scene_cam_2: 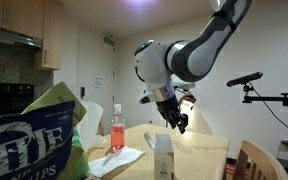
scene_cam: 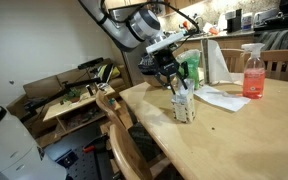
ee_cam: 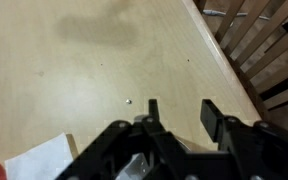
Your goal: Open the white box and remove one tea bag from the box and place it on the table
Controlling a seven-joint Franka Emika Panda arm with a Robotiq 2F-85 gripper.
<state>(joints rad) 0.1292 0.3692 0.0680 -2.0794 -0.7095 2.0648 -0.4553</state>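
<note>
The bench (scene_cam: pixel 239 140) is bare and open on the near side of the white box (scene_cam: pixel 184 106), giving free passage there. Close beside the box lie paper sheets (scene_cam: pixel 221 97), with a green bag (scene_cam: pixel 190 68) and a pink spray bottle (scene_cam: pixel 252 72) standing beyond. A chair back (scene_cam: pixel 112 105) rises at the bench's edge.

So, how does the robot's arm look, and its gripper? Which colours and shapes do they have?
The arm is built of thick, rounded segments with glossy white shells and darker bands at the joints. The gripper is black all over: a blocky body, angular linkages and two flat, squared fingers. No markings can be read at this size.
</note>
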